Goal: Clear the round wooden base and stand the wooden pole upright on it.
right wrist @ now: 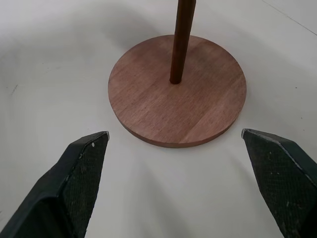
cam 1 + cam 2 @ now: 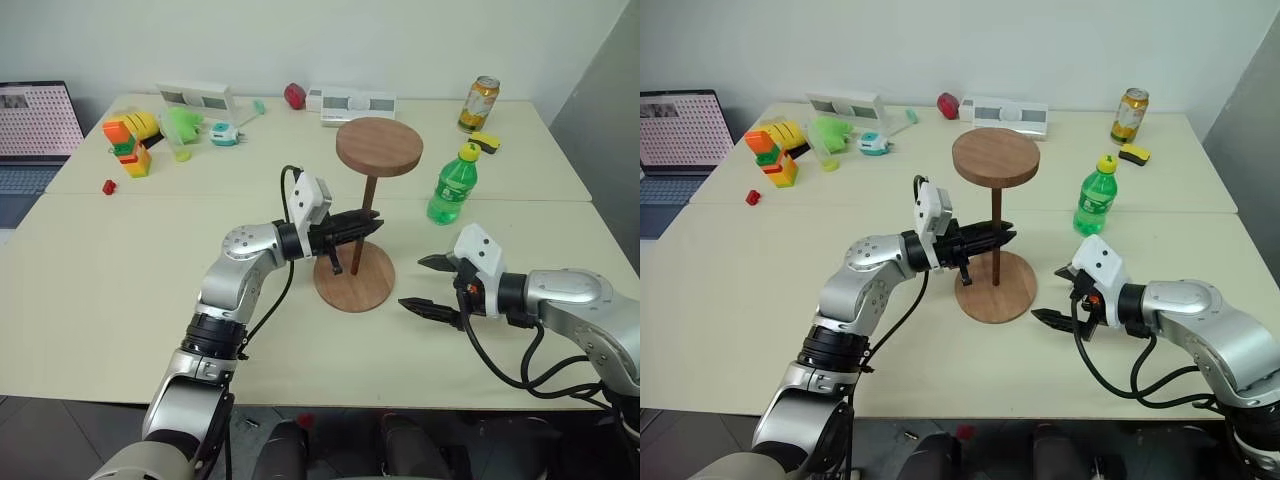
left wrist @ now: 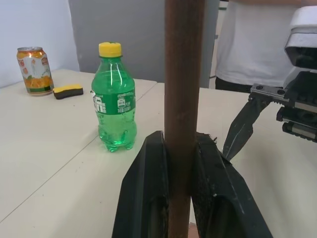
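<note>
Left gripper [image 2: 1008, 238] clamps upright wooden pole [image 2: 996, 236].

The thin dark wooden pole [image 2: 366, 222] stands upright, disc uppermost, on the flat round wooden base [image 2: 354, 277].

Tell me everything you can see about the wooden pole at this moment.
The wooden pole is a thin, dark-brown rod with a round wooden disc fixed on its upper end. It stands upright, its lower end at the centre of the round wooden base on the table. The left gripper is shut on the rod about halfway up, coming from the side. Nothing else touches it.
</note>
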`<state>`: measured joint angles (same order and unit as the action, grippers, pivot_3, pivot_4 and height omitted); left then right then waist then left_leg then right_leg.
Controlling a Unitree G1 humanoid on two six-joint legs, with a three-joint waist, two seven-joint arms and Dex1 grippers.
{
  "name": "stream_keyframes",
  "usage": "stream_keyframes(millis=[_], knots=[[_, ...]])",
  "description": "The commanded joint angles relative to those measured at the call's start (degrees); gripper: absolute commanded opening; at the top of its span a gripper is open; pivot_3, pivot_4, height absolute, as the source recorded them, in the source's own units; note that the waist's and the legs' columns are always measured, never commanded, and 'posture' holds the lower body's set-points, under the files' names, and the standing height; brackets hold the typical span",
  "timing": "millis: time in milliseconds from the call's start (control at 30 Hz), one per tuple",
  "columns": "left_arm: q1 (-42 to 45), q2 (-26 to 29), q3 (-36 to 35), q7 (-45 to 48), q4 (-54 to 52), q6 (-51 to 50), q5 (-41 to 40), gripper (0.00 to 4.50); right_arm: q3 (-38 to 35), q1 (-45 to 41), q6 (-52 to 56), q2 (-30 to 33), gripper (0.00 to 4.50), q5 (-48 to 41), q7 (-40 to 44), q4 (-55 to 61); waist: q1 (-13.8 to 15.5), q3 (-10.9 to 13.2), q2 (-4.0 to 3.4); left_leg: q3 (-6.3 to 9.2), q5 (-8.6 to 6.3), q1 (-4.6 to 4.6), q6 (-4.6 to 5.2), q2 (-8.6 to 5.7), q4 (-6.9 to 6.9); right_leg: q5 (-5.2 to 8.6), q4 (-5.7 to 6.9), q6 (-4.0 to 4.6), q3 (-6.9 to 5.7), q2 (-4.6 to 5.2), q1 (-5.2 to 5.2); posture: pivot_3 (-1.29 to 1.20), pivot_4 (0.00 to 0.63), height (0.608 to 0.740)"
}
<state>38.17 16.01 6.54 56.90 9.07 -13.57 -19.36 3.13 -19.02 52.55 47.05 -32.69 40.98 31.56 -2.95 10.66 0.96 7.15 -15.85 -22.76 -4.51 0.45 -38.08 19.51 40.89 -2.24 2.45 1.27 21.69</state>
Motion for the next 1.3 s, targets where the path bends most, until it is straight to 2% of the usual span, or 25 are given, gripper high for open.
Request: stream_keyframes(millis=[33,600,1000,1067,1167,1300], knots=[[-0.3,0.0,-0.1,-0.6,1.5,-0.2,0.3,0.27,-0.8,-0.6,-0.3,0.1,4.50,0.1,-0.2,1.8,0.0,0.0,0.00,0.00,0.00,0.01,0.00,0.00,0.00,0.00,0.00,0.00,0.00,0.00,-0.02,0.00,0.150,0.740],[-5.1,2.3,0.9,-1.2,3.1,-2.8,1.3,0.27,-0.6,-0.6,0.0,-0.5,4.50,-0.2,-0.8,2.5,-0.1,-0.1,0.01,0.04,-0.12,0.59,0.21,0.02,0.07,0.00,-0.04,-0.01,0.00,-0.02,-0.55,0.00,0.150,0.740],[-3.9,3.1,1.7,-1.3,5.2,-4.0,1.8,0.27,-0.2,-1.2,-0.2,-1.0,4.50,0.1,-0.9,2.0,-0.2,-0.3,0.00,0.01,-0.13,0.94,0.23,0.05,0.14,0.01,-0.08,-0.01,0.04,-0.06,-0.86,0.00,0.150,0.740],[-3.8,3.9,1.9,0.5,4.3,-5.9,0.7,0.97,-0.1,-1.3,-0.3,-1.3,4.50,0.2,-1.1,2.0,-0.2,-0.3,-0.01,0.01,-0.13,0.94,0.23,0.05,0.14,0.01,-0.09,-0.01,0.04,-0.07,-0.86,0.00,0.150,0.740],[-3.5,4.6,1.6,1.6,3.0,-6.5,-0.2,1.53,-0.2,-1.3,-0.2,-1.4,4.50,0.1,-1.1,2.0,-0.5,-0.3,-0.01,-0.02,-0.13,0.89,0.23,0.04,0.19,0.01,-0.08,-0.01,0.08,-0.09,-0.75,0.00,0.150,0.740],[-2.7,5.3,0.2,2.0,2.1,-6.6,-0.7,2.44,-0.3,-1.4,-0.2,-1.8,4.50,0.0,-1.2,2.0,-0.1,-0.2,0.01,0.19,-0.11,0.19,0.19,0.05,0.07,0.01,-0.09,0.00,-0.11,-0.08,-0.24,0.00,0.150,0.740]])
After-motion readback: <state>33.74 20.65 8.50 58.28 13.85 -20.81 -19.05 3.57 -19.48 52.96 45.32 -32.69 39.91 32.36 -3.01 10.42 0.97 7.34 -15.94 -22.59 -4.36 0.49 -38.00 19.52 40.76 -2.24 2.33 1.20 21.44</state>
